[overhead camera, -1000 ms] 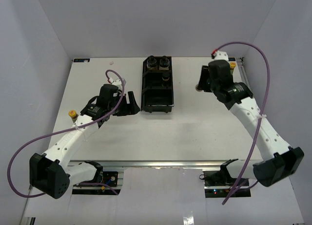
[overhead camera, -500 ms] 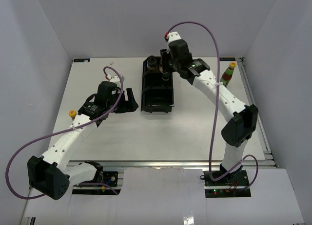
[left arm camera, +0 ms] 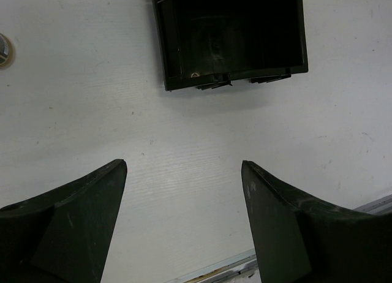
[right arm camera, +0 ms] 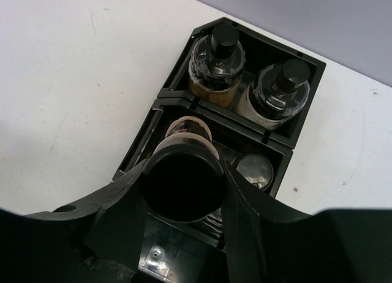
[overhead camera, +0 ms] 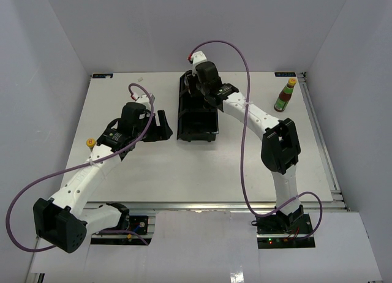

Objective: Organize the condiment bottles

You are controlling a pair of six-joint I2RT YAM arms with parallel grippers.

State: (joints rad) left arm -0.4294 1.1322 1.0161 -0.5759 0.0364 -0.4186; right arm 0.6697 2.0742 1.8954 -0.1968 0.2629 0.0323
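My right gripper [right arm camera: 184,173] clamps a black-capped jar [right arm camera: 182,185] over the tray [right arm camera: 174,71]; my left gripper [left arm camera: 184,194] hangs wide open, empty.

No text is legible. The green label on the sauce bottle [overhead camera: 283,97], standing right of the tray [overhead camera: 197,138], is too small to read; the black-capped jars [right arm camera: 215,65] in the tray show no readable print.

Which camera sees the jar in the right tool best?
Right wrist: the jar sits gripped in the right tool over the tray. The top view's arm hides it; left wrist shows only the tray's end.
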